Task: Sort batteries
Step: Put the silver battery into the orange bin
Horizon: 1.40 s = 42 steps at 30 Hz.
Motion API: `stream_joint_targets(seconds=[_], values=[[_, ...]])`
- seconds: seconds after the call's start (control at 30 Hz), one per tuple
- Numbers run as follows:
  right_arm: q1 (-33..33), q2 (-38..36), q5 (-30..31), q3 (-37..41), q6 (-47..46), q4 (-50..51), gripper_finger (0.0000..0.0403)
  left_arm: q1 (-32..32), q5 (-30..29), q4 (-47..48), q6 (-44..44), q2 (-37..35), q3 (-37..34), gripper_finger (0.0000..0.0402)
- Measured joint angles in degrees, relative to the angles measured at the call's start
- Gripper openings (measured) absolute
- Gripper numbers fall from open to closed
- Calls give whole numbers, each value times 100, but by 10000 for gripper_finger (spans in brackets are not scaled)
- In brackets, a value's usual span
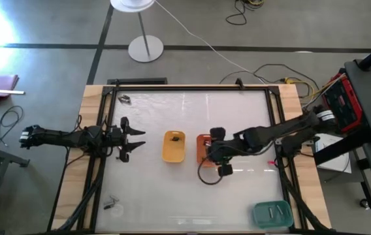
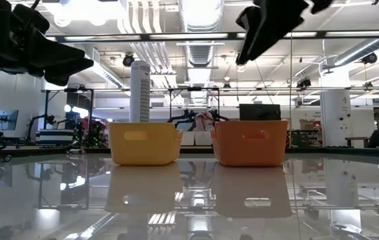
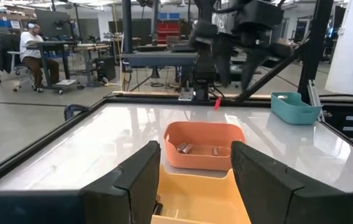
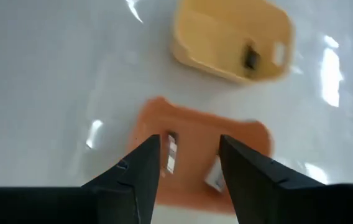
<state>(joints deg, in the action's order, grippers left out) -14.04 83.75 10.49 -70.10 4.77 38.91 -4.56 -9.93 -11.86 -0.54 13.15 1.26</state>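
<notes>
Orange tray (image 1: pixel 202 149): mid-table, just beside the yellow one. I count two silvery-grey batteries (image 4: pixel 171 151) lying in it; the left wrist view shows the same pair on its floor.
Yellow tray (image 1: pixel 174 146): one dark battery (image 4: pixel 250 57) near one end, far as I can see. Nothing else in it that I can make out.
Teal tray (image 1: pixel 272 214): near table corner on the right arm's side, well apart from the other two. Two batteries inside.
Loose items: small bits at the far corner (image 1: pixel 125 100) and near corner (image 1: pixel 111 205) on the left arm's side. Prob unsorted batteries, too small to be sure.
Right gripper (image 4: pixel 187 163): above the orange tray, looking down into it, fingers apart, nothing between them. I read that as just after a drop, or lining up.
Left gripper (image 1: pixel 133 140): over the glass table (image 1: pixel 192 196) beside the yellow tray, clear of it, fingers spread, holding nothing.
Progress: prob around halfway. Five batteries binned by my count; the corner bits are still out.
Left to do: fetch the corner bits, check size/colour, bin each. Both grippers are free to start.
</notes>
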Motion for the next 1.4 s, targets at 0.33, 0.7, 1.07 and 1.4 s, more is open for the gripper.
stream_joint_targets(seconds=[0.33, 0.7, 1.07, 1.4], values=[[-122, -530, -1346, 1626, 84, -2064, 117, 0, -327, -264, -2, 41, 0, 181], [-184, -657, -1352, 2139, 645, -3760, 79, 7, -302, -1254, -1110, 212, 2, 181], [-184, -648, -1350, 2106, -75, -4009, 53, -17, 46, -764, -2475, 260, 233, 181], [-178, -620, -993, 2145, 68, -5292, 70, -721, 170, 5177, -5099, 1963, 2618, 139]])
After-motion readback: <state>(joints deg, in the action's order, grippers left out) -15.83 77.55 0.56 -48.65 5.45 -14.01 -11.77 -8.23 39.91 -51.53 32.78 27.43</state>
